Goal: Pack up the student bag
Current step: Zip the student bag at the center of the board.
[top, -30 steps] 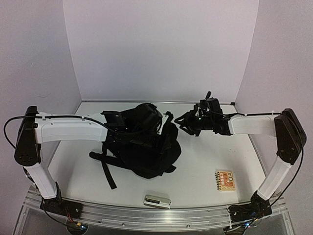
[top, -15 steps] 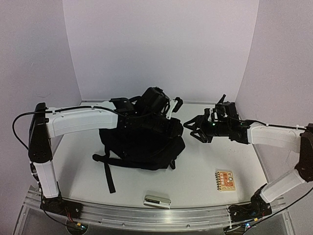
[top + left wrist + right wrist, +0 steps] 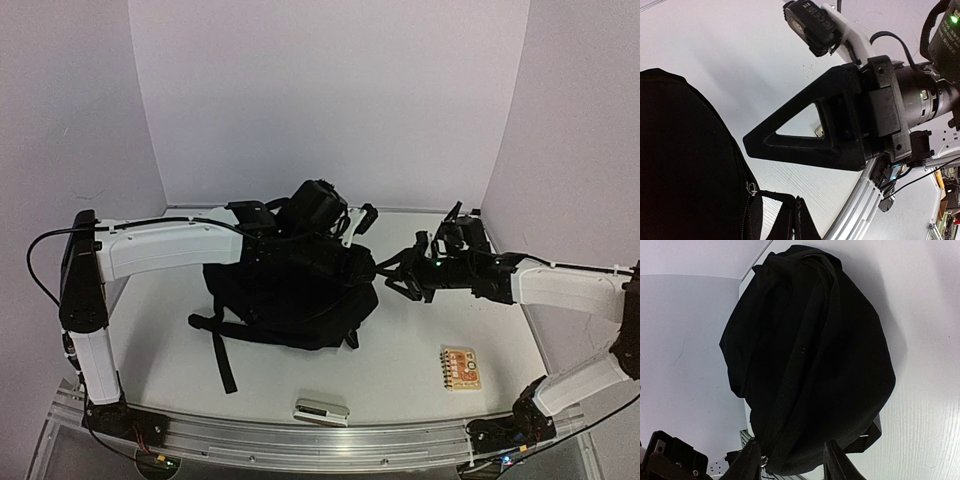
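My left gripper (image 3: pixel 335 215) is shut, holding the student bag (image 3: pixel 290 300) up. My right gripper (image 3: pixel 390 275), half open at 3 o'clock, should pinch the bag edge softly, I think.

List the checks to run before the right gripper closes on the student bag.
1. Left gripper shut: ok.
2. Left gripper actually holding the student bag: cannot tell, contact hidden.
3. Right gripper jaws apart: ok.
4. Bag edge between the right fingers: ok.
5. Zipper pull visible beside a finger: ok.
6. Notebook and small pale case packed: not ok, both lie on the table.
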You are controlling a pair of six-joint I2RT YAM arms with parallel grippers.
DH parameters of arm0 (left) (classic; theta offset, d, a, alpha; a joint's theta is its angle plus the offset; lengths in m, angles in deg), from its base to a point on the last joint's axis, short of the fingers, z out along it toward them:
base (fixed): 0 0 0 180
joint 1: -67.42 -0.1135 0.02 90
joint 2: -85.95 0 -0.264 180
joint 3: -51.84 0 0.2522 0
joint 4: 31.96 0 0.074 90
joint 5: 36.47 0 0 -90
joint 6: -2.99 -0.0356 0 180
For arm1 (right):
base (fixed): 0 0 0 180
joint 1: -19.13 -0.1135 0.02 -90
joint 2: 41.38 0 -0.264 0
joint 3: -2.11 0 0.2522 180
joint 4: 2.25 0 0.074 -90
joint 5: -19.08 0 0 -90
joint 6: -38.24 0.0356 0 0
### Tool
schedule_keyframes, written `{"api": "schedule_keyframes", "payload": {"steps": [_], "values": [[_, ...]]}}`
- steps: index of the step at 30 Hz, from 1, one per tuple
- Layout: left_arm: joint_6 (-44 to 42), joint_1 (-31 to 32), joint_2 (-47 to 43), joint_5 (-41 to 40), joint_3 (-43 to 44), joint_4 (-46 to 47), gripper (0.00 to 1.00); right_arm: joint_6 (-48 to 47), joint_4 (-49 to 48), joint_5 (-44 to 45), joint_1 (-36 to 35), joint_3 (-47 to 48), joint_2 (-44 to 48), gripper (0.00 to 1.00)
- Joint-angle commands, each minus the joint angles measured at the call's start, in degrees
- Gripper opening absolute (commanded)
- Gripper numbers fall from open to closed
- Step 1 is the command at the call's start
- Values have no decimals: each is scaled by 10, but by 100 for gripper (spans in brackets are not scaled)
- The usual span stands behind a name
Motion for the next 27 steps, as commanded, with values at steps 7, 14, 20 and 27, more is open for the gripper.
{"api": "schedule_keyframes", "payload": {"steps": [7,14,20,27], "values": [[-1,4,-16,29,19,64,0,21,-77,-12,-27,19,-62,33],[-3,4,-26,26,2,64,0,44,-103,46,-29,11,-70,0],[-1,5,-68,20,-51,68,0,49,-104,112,-13,13,-71,0],[-2,5,-132,17,-130,71,0,38,-104,135,29,21,-81,0]]}}
